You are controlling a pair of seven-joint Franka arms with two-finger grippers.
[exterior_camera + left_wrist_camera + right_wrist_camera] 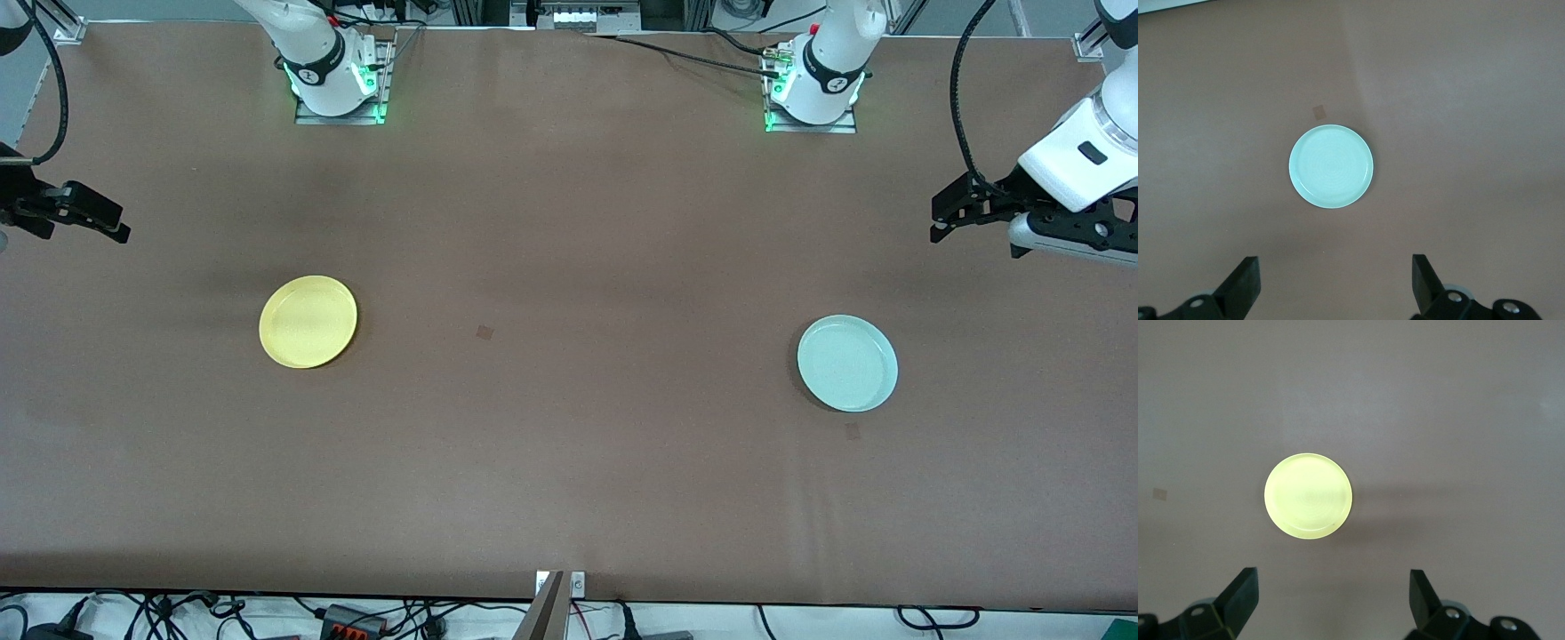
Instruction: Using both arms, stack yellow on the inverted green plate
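Observation:
The yellow plate [308, 322] lies hollow side up on the brown table toward the right arm's end; it also shows in the right wrist view [1308, 495]. The pale green plate [847, 363] lies hollow side up toward the left arm's end, and shows in the left wrist view [1331, 166]. My right gripper [120, 222] [1333, 600] is open and empty, high over the table's edge at its own end, well apart from the yellow plate. My left gripper [936, 218] [1336, 283] is open and empty, high over its end, apart from the green plate.
The two arm bases [336, 84] [813, 93] stand along the table edge farthest from the front camera. A small dark patch [484, 332] marks the cloth between the plates. Cables lie off the edge nearest the front camera.

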